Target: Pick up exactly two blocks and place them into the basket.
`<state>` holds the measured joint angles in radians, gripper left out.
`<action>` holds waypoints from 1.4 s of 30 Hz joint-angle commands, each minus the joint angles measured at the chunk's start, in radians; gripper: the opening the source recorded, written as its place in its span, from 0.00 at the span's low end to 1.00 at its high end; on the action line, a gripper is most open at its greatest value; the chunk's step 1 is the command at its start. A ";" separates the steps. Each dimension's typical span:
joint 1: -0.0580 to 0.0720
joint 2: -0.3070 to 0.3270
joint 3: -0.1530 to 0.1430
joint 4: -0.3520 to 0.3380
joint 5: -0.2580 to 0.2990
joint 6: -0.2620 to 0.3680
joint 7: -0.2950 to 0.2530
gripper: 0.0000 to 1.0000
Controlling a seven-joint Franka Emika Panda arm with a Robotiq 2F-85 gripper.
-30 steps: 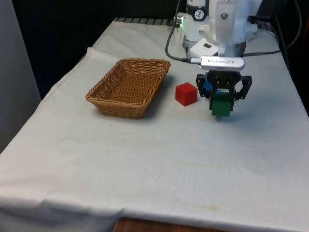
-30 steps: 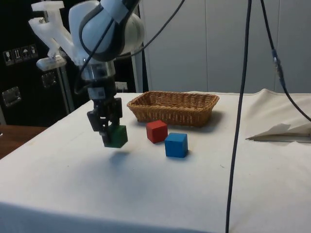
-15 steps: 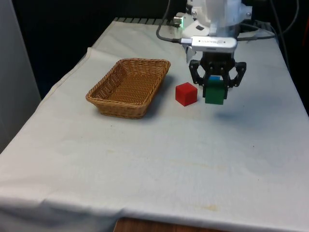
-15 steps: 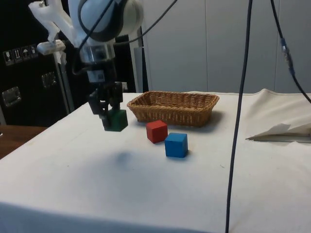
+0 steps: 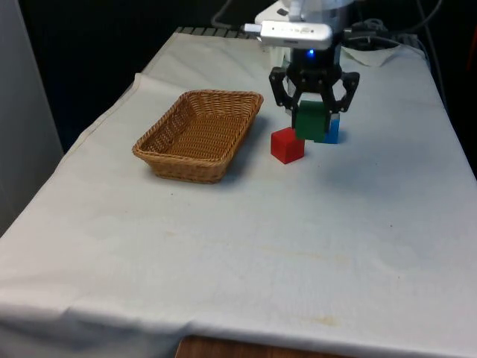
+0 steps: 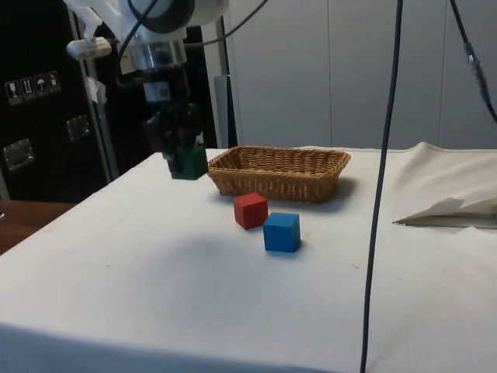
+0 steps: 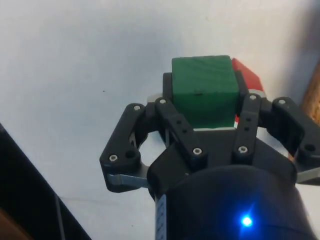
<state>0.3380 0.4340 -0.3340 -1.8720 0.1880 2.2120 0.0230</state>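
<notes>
My gripper (image 5: 312, 119) is shut on a green block (image 5: 311, 121), held in the air above the cloth. From the side, the green block (image 6: 187, 162) hangs level with the basket's rim, off its end. A red block (image 5: 287, 145) rests on the cloth just below and towards the front view's left of the held block. A blue block (image 5: 332, 133) sits behind the green one, mostly hidden; its whole shape shows in the side view (image 6: 281, 231). The wicker basket (image 5: 168, 155) stands to the front view's left and holds nothing. In the wrist view the green block (image 7: 205, 89) sits between the fingers.
The white cloth folds up into a ridge (image 6: 446, 210) at the far side in the side view. A black cable (image 6: 380, 186) hangs down in front of that camera. Open cloth lies between the blocks and the table's near edge.
The gripper has risen with the green block and moved towards the front view's left and farther back. Red and blue blocks have not moved.
</notes>
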 commanded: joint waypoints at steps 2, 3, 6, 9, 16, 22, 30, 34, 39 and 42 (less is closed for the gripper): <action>0.000 -0.004 -0.006 0.000 -0.001 -0.004 -0.003 0.00; -0.002 -0.012 -0.012 0.002 -0.010 -0.019 -0.005 0.00; -0.004 -0.023 -0.028 0.001 -0.010 -0.028 -0.018 0.00; -0.004 -0.037 -0.051 -0.001 -0.009 -0.040 -0.040 0.00; -0.004 -0.057 -0.088 -0.012 -0.008 -0.044 -0.074 0.00; -0.002 -0.083 -0.110 -0.035 -0.013 -0.036 -0.094 0.00; -0.005 -0.128 -0.147 -0.091 -0.027 -0.008 -0.129 0.00; -0.007 -0.134 -0.160 -0.103 -0.027 0.001 -0.145 0.00; -0.011 -0.136 -0.185 -0.116 -0.022 0.017 -0.190 0.00; -0.014 -0.134 -0.192 -0.120 -0.019 0.024 -0.207 0.00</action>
<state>0.3290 0.3040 -0.5250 -1.9840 0.1680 2.2210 -0.1720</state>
